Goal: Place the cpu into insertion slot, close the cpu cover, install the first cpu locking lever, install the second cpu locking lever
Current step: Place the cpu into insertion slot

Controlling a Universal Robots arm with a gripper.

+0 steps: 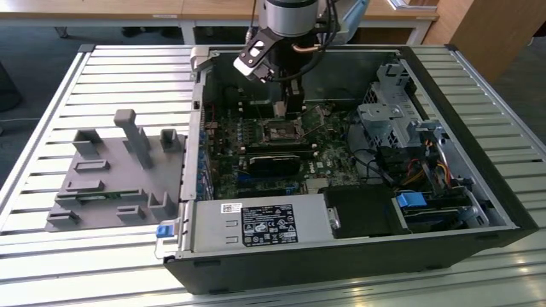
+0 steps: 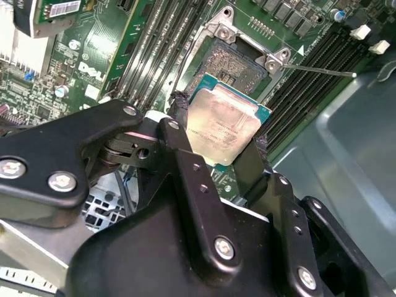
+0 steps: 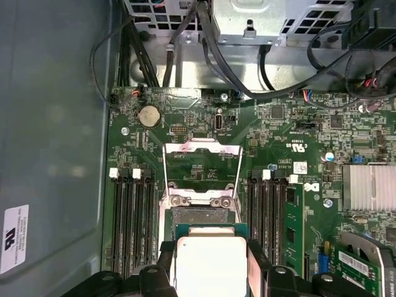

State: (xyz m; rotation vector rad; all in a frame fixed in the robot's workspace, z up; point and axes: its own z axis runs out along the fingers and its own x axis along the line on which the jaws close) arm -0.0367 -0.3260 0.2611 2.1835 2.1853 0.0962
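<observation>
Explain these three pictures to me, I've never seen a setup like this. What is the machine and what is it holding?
It is a robot arm working inside an open computer case, which lies on a slatted metal table. The exterior view is taken from off the arm and takes in the whole scene. A grey plastic fixture lies beside the case on that view's left. Both wrist views come from cameras riding on the arm, looking past the gripper at the green motherboard. Its two black fingers pinch the cpu, a flat square chip, over its socket. The cpu cover, a silvery frame, is flipped open, and the chip is not seated yet.
</observation>
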